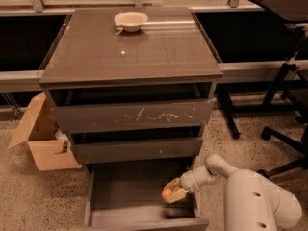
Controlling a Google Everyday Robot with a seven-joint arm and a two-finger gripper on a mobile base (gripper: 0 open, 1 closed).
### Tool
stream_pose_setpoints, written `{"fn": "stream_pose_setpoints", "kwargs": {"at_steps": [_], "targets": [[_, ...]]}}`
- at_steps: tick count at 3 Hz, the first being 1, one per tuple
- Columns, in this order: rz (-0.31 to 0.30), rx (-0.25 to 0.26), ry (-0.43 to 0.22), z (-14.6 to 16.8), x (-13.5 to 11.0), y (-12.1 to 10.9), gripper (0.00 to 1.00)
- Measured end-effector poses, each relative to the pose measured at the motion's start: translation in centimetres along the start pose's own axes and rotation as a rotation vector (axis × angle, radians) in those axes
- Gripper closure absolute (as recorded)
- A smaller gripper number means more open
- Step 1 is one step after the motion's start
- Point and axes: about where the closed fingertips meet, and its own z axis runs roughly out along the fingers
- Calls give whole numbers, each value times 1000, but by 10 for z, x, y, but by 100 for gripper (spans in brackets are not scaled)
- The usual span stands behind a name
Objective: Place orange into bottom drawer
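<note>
The bottom drawer (120, 196) is pulled open below the cabinet, showing a plain grey floor with low sides. My gripper (173, 192) reaches in from the right, low over the drawer's right side. It is shut on the small round orange (166, 193), which is held just above the drawer floor. The white arm (250, 196) runs off to the lower right.
A shallow white bowl (130, 20) sits at the back of the cabinet top. The scratched top drawer front (132, 115) and plain middle front (137, 149) are nearly shut. An open cardboard box (41, 138) stands at the left, and office chair legs (284, 138) at the right.
</note>
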Motion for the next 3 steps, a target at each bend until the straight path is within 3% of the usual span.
{"fn": "stream_pose_setpoints", "kwargs": {"at_steps": [1,3], "targets": [[39,7,1,8,18,-16,85],[87,14,23,17,40,-32,38]]}}
